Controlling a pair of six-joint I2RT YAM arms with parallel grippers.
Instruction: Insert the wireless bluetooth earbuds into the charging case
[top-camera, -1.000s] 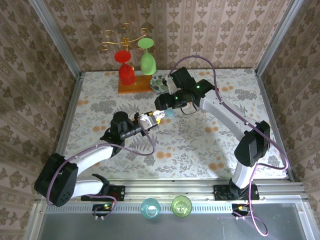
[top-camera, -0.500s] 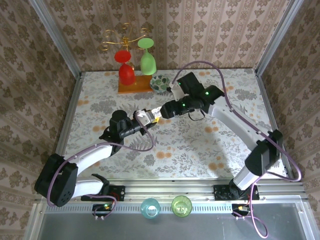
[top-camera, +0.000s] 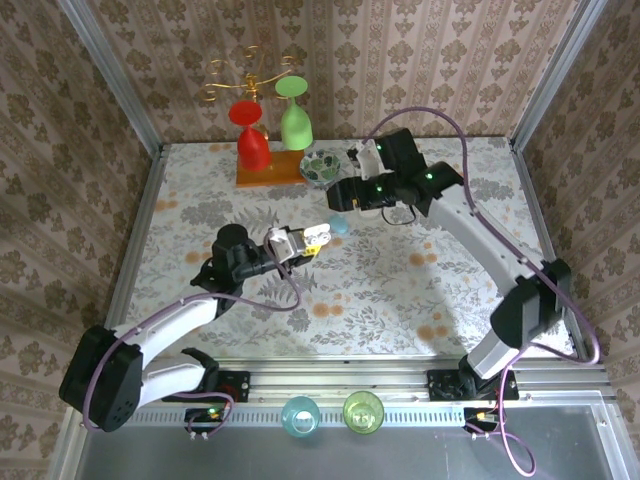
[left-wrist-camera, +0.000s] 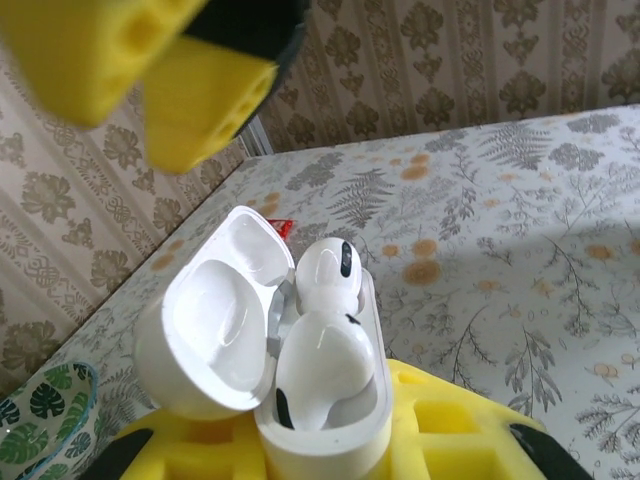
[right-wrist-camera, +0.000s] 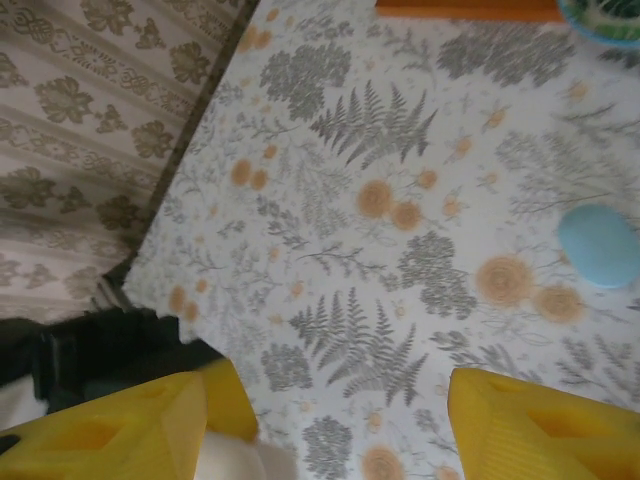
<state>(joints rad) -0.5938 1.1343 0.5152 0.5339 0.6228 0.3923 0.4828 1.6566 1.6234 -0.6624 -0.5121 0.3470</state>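
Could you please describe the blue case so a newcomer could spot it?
Start at the glass stand at the back, then the leaf-patterned bowl beside it. The blue case lies nearer than the bowl, closed and flat on the table, unlike the open white case in the left gripper.

top external: high at the near edge, looking down on the whole tabletop (top-camera: 400, 290)
left wrist: very near, low across it
right wrist: steeply down
shared: tabletop
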